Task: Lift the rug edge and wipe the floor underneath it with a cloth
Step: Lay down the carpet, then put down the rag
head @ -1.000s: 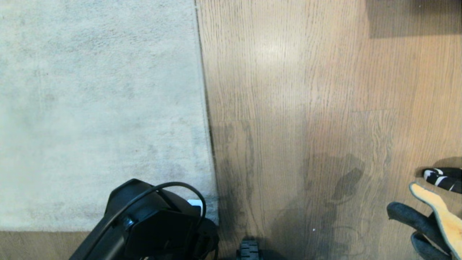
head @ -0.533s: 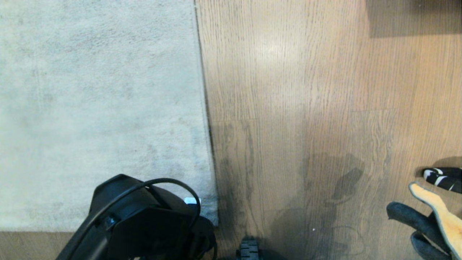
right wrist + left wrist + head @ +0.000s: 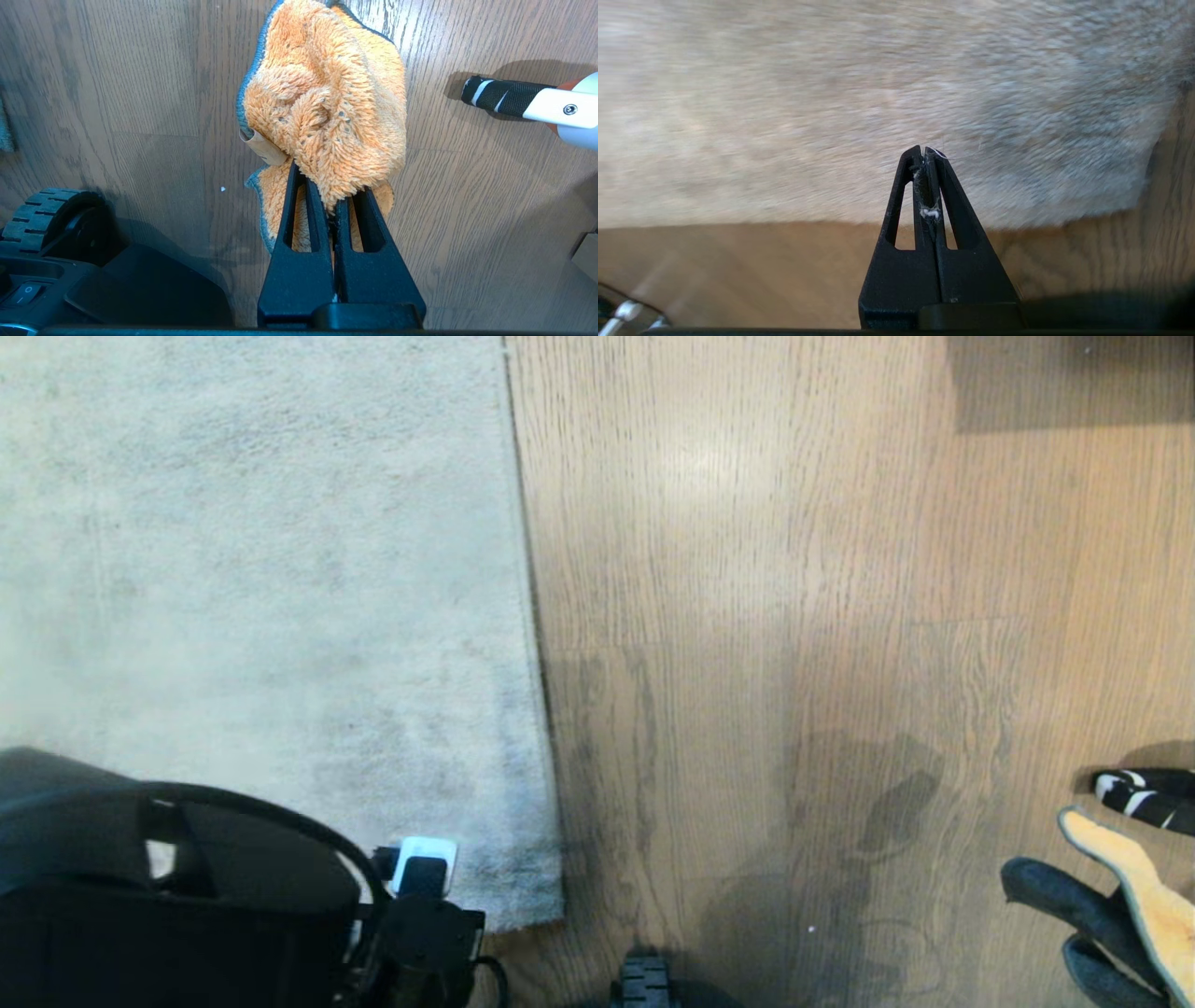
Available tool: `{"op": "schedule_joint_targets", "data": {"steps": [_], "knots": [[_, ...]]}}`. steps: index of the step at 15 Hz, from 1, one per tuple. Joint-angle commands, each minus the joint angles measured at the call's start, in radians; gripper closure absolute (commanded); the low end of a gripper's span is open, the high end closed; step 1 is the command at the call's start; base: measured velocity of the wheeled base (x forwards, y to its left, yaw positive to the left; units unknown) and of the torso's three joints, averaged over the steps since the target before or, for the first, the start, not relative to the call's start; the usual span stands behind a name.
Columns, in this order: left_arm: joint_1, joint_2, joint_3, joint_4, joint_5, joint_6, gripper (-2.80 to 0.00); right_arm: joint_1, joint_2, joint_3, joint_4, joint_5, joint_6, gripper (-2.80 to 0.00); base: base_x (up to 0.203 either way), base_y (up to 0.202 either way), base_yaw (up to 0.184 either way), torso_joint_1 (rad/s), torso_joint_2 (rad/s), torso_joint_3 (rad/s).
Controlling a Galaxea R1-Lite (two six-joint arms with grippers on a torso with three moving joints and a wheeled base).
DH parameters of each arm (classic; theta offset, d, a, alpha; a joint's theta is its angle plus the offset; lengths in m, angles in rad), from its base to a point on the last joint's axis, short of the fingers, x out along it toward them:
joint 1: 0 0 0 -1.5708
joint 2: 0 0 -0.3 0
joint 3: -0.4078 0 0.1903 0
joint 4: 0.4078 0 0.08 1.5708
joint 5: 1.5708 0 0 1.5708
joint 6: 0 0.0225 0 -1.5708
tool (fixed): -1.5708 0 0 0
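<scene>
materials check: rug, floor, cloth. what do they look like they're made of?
Rug: pale grey-beige short-pile textile, matte, fuzzy fibres visible in the left wrist view; fibre type unclear.
Floor: brown wood-grain planks with plank seams and a soft sheen; real wood or laminate, can't tell.
Cloth: orange fluffy microfibre-like pile, grey trim, clamped in the right gripper.
</scene>
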Motion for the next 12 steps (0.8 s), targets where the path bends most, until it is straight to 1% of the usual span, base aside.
{"op": "schedule_joint_targets", "data": {"steps": [1, 4, 6, 9, 12], "knots": [[-0.013, -0.139, 0.076, -0.048, 0.013, -0.001, 0.00, 0.000, 0.001, 0.000, 0.000, 0.001, -0.001, 0.00, 0.000, 0.000, 0.000, 0.000, 0.00, 0.000], [-0.037, -0.247, 0.111, -0.043, 0.014, -0.006, 0.00, 0.000, 0.001, 0.000, 0.000, 0.001, -0.001, 0.00, 0.000, 0.000, 0.000, 0.000, 0.00, 0.000], [-0.040, -0.328, 0.115, 0.002, 0.014, -0.005, 0.00, 0.000, 0.001, 0.000, 0.000, 0.001, -0.001, 0.00, 0.000, 0.000, 0.000, 0.000, 0.00, 0.000], [-0.041, -0.468, 0.116, 0.111, 0.009, -0.005, 0.00, 0.000, 0.001, 0.000, 0.000, 0.001, -0.001, 0.00, 0.000, 0.000, 0.000, 0.000, 0.00, 0.000], [-0.034, -0.642, 0.115, 0.286, 0.002, -0.005, 0.00, 0.000, 0.001, 0.000, 0.000, 0.001, -0.001, 0.00, 0.000, 0.000, 0.000, 0.000, 0.00, 0.000]]}}
